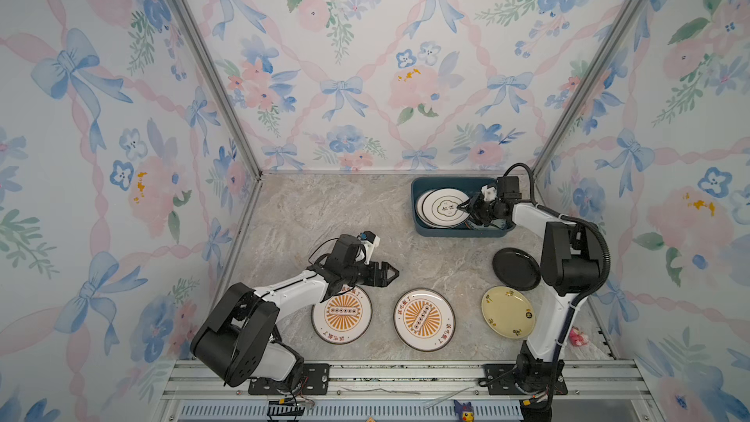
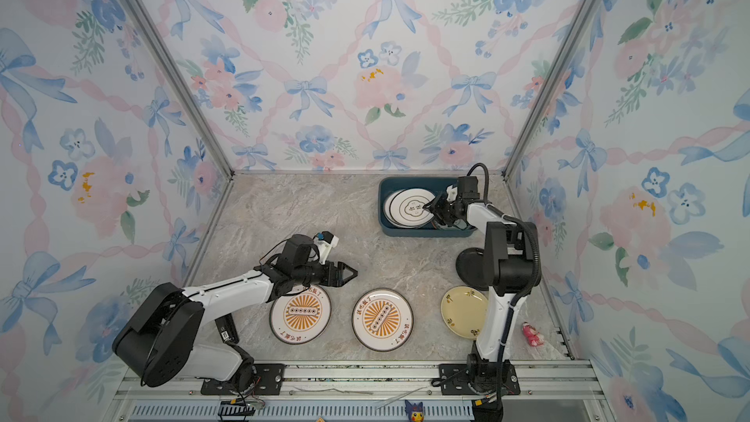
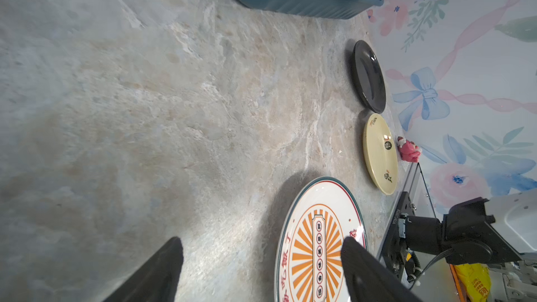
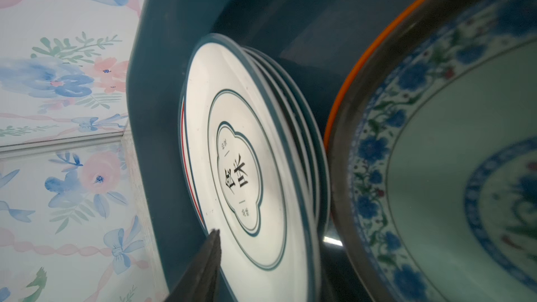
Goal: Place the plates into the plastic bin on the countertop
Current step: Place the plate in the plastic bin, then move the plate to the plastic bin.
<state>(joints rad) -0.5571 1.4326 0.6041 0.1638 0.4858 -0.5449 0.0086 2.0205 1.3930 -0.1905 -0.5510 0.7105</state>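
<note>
The plastic bin (image 1: 422, 230) (image 2: 389, 232) stands at the back right of the countertop (image 1: 324, 213). It holds a stack of white emblem plates (image 1: 444, 208) (image 4: 241, 169) beside a blue-flowered plate (image 4: 436, 169). My right gripper (image 1: 462, 208) reaches over the stack's right rim, jaws parted. One finger (image 4: 209, 254) shows above the top plate and the other is hidden. My left gripper (image 1: 395, 274) (image 3: 261, 245) hovers open and empty between two sunburst plates (image 1: 342, 312) (image 1: 424, 319). A pale yellow plate (image 1: 507, 312) and a black plate (image 1: 515, 269) lie right of them.
A small pink toy (image 1: 578, 336) (image 3: 408, 149) lies by the right wall near the front rail. The right arm's upper link stands over the black plate's right edge. Flowered walls enclose three sides.
</note>
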